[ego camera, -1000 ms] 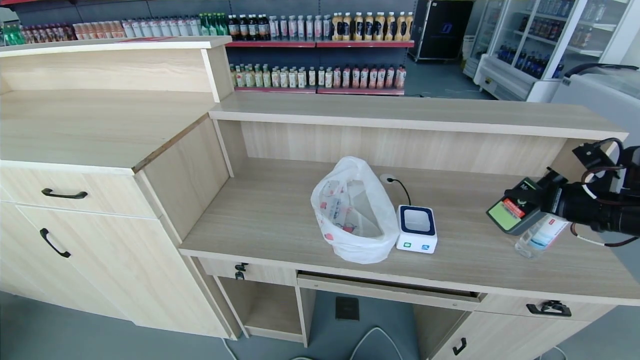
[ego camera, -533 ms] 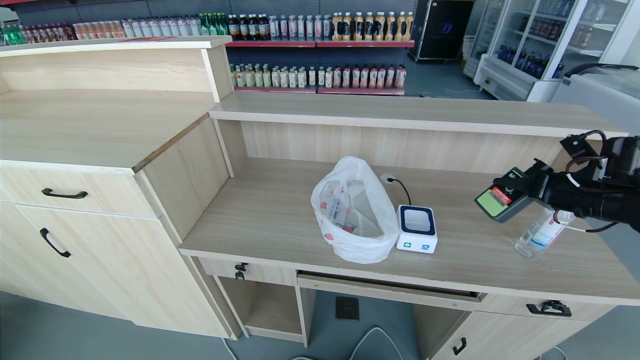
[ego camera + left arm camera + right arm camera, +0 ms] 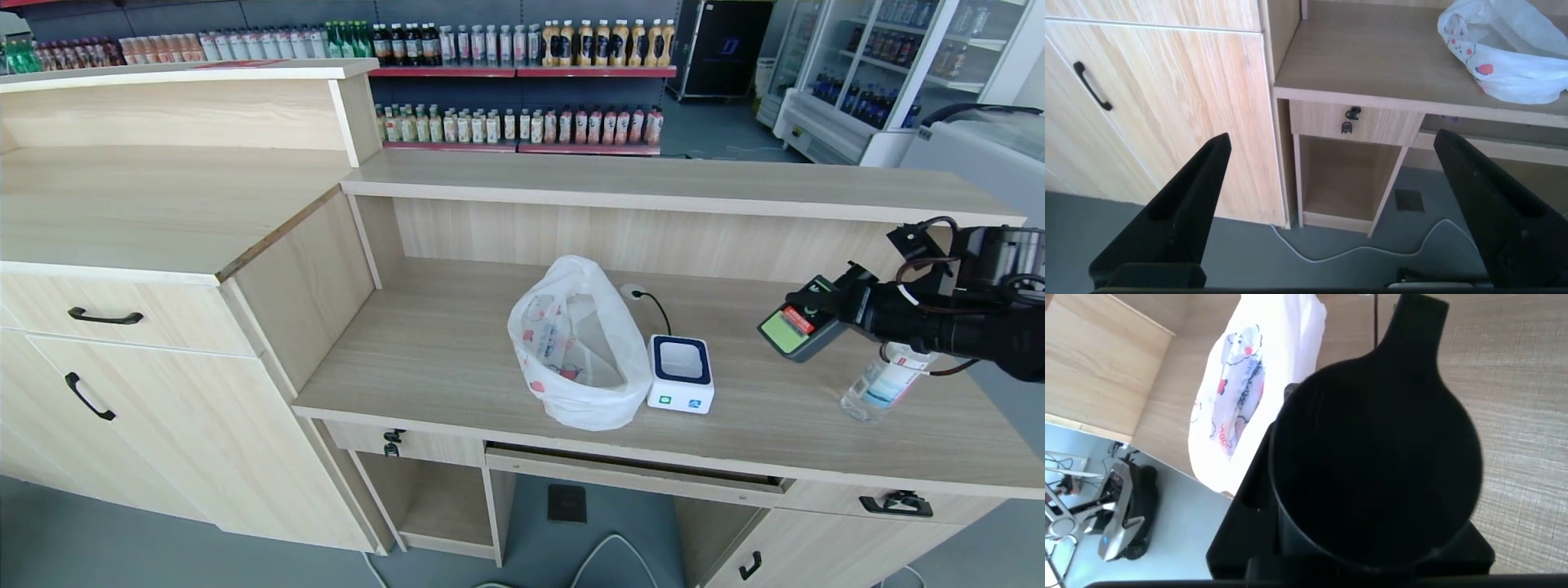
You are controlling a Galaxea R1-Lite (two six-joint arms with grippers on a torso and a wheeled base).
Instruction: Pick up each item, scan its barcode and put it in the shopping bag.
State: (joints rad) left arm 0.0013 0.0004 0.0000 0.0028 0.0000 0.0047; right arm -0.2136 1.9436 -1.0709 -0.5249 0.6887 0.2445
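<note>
You're seeing the left gripper (image 3: 1331, 220) held high in front of the counter (image 3: 457, 343), fingers (image 3: 1180, 216) spread wide and gripping nothing. A keyed drawer (image 3: 1354, 122) is sitting straight ahead of the gap between them, and the cabinet door (image 3: 1167, 114) is off to one side of it. The shopping bag (image 3: 578, 347) is standing open on the countertop, well ahead of the left fingers and well apart from the right ones. The scanner (image 3: 681, 374) is sitting just beside the bag, between it and the right fingers, with its cable (image 3: 653, 304) running back toward the counter wall. The right gripper (image 3: 826, 314) is hovering above the countertop, clamped on a dark box (image 3: 790, 331) whose green face is pointing toward the scanner side. The box is sticking out past the fingertips, clear of the scanner. In the right wrist view the box (image 3: 1372, 457) is blocking the fingers and the bag (image 3: 1249, 384) is showing beyond it. The water bottle (image 3: 883, 385) is resting on the counter behind the right fingers, under the arm.
</note>
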